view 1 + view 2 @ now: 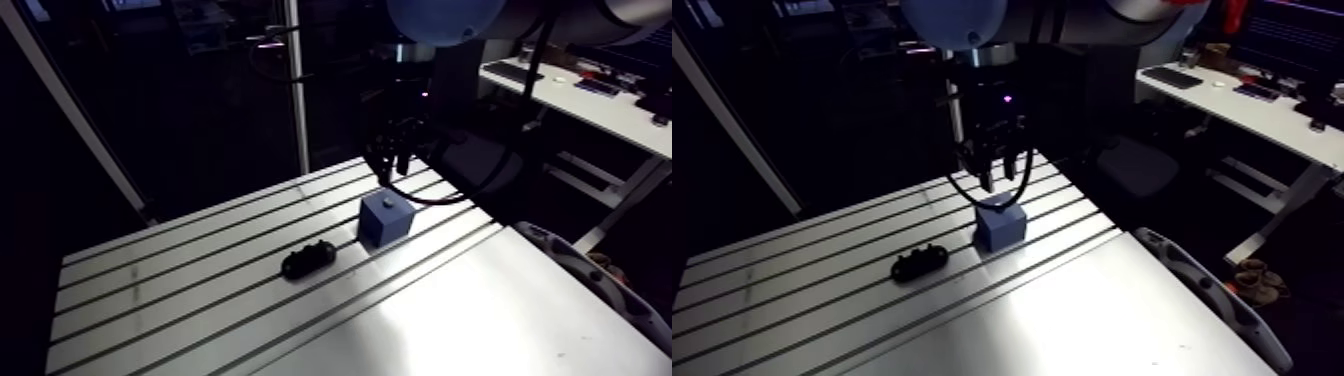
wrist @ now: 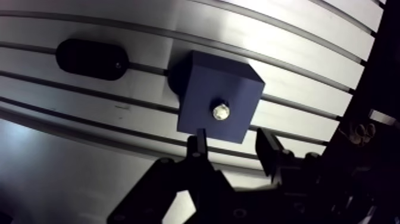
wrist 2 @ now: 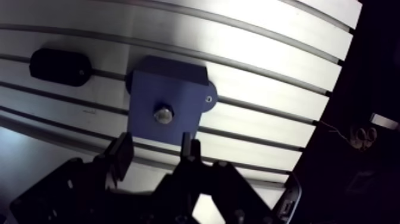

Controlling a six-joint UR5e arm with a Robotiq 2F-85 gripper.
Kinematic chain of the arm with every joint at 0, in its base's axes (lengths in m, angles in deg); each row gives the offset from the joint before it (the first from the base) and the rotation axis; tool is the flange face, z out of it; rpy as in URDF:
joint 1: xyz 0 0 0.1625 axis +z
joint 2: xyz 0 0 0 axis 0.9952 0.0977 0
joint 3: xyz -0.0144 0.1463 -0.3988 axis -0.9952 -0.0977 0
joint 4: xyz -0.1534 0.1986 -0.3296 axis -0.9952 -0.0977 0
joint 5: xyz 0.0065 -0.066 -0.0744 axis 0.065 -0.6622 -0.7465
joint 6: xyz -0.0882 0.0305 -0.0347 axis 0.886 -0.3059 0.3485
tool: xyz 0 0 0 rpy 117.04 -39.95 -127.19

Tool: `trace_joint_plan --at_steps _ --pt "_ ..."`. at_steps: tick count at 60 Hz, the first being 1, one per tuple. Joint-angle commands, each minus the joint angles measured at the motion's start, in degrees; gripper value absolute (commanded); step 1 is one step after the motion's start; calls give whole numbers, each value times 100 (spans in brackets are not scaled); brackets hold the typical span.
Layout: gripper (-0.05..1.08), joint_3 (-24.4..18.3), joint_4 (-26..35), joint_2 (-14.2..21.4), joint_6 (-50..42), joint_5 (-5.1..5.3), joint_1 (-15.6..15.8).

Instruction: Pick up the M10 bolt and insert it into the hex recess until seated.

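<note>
Both fingers (image 2: 198, 149) of the gripper (image 2: 231, 142) gape empty, with the M10 bolt (image 2: 221, 111) upright in the blue block (image 2: 202, 89) just ahead.

Downward-pointing claw (image 2: 232, 144), spread wide

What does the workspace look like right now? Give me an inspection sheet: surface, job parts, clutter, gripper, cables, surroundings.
surface: slotted aluminium table, two things on it.
job's things: blue block stands on the table; bolt sits in its top face, seating depth unclear.
clutter: black oblong part lies beside the block, apart from it.
grippers: the gripper is open and empty, above the block.
cables: a black cable loops beside the gripper.
surroundings: a white desk and an office chair beyond the table.
</note>
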State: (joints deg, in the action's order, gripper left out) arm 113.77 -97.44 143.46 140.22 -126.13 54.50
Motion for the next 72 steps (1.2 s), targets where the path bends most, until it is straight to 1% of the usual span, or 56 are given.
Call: trace_joint_plan --at_steps 1,27,46,72 --pt "47 10 -18 -52 -19 -8 9" --pt "48 18 -191 -211 -28 -16 9" --pt "50 55 -193 -230 -211 -16 18" --pt "52 125 -202 -282 -221 -16 18"
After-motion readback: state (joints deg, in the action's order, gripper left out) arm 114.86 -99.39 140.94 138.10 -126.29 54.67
